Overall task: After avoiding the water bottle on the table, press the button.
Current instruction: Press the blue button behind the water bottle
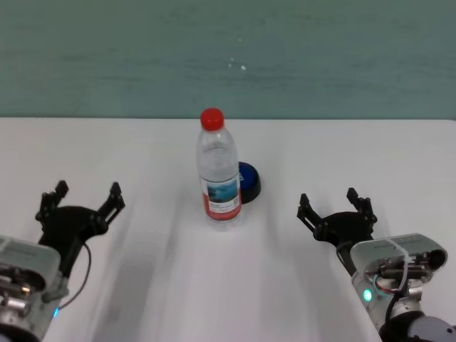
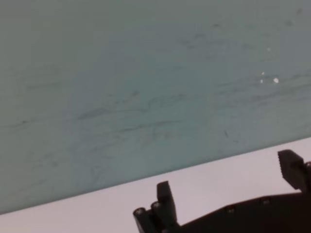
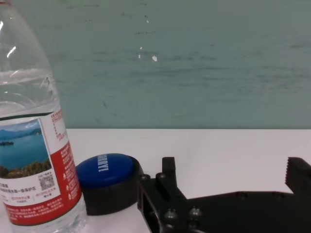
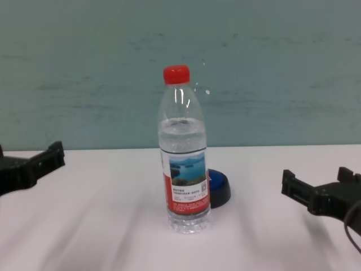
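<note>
The tall clear plastic water bottle (image 1: 218,171) with a red cap is seen standing upright in the middle of the wide white table (image 1: 342,153). The small round blue button (image 1: 247,178) on its black base is tucked just behind it, a bit to the right. Nothing has been pressed yet. The right gripper (image 1: 335,206) is held spread wide and empty, and so is the left gripper (image 1: 80,199). Open room is seen right of the bottle, so the button could be reached from that side.
</note>
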